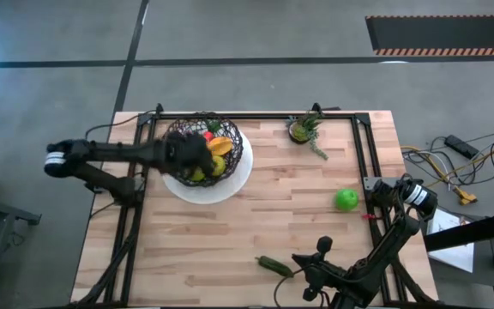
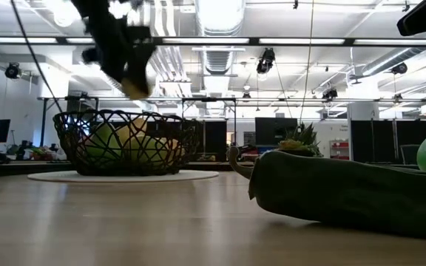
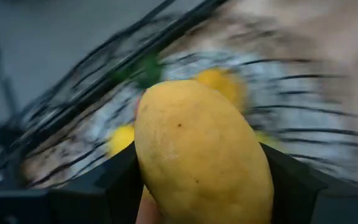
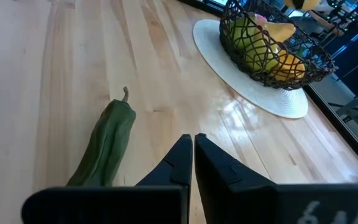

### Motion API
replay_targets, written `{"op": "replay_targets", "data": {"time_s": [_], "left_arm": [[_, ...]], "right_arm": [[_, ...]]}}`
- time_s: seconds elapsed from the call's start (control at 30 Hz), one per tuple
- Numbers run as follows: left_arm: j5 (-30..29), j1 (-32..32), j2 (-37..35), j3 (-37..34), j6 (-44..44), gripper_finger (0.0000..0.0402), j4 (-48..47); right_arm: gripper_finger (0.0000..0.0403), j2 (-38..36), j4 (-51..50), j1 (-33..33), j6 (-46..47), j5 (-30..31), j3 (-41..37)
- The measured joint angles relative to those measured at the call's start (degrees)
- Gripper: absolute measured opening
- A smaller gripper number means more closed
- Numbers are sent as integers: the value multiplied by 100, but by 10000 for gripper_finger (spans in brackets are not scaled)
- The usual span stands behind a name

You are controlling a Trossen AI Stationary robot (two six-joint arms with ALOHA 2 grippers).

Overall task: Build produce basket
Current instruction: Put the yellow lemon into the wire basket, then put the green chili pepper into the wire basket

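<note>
So the left gripper point(image 1: 191, 154) is up over the black wire basket point(image 1: 234, 142) with a yellow lemon point(image 3: 201, 155) pinched between its two dark fingers point(image 3: 114, 180). The wrist view is basically all lemon, with the basket weave blurred behind it, and the jaws sit about a lemon's width apart, snug on both sides of it. From table level you can see the lemon hanging above the rim, clear of the pile. The basket sits on a round white plate point(image 1: 217, 190) toward the far left of the wooden table point(image 1: 256, 223) and already holds some yellow, green, orange and red pieces. My read is that we're mid drop-off: the next move is to lower a bit over the open middle and let go, so the lemon settles among the others instead of bouncing off the wire. Two things are left out on the wood: a green apple point(image 1: 346, 200) near the right edge and a long dark green pepper point(image 4: 107, 146) at the near edge. The right gripper point(image 4: 192, 149) is parked just beside that pepper, fingers pressed together, holding nothing. There's a small potted plant point(image 1: 303, 129) at the back. As for brands or writing, I can't make out anything legible on the fruit, basket or arms.
</note>
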Motion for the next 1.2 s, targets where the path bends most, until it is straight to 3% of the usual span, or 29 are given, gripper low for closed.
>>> {"op": "replay_targets", "data": {"time_s": [0.17,0.3,0.43,0.7,0.87,1.03,1.2], "left_arm": [[420,1748,-52,-772,652,241,774],[1050,2524,193,-1158,1249,242,1713],[1036,2731,466,-1239,1660,243,2210],[1048,2751,862,-1184,2115,248,2259],[1176,2789,871,-1179,2175,293,2228],[1260,2805,871,-843,2175,346,1468],[1247,2762,763,-195,1989,355,395]], "right_arm": [[9,0,0,0,-18,5,0],[9,-2,-3,0,-26,48,0],[9,-2,-2,0,-58,51,0],[9,-2,62,0,-59,50,0],[9,-2,84,0,-66,48,0],[9,-2,89,0,-70,48,0],[9,-2,89,0,-92,46,0]]}}
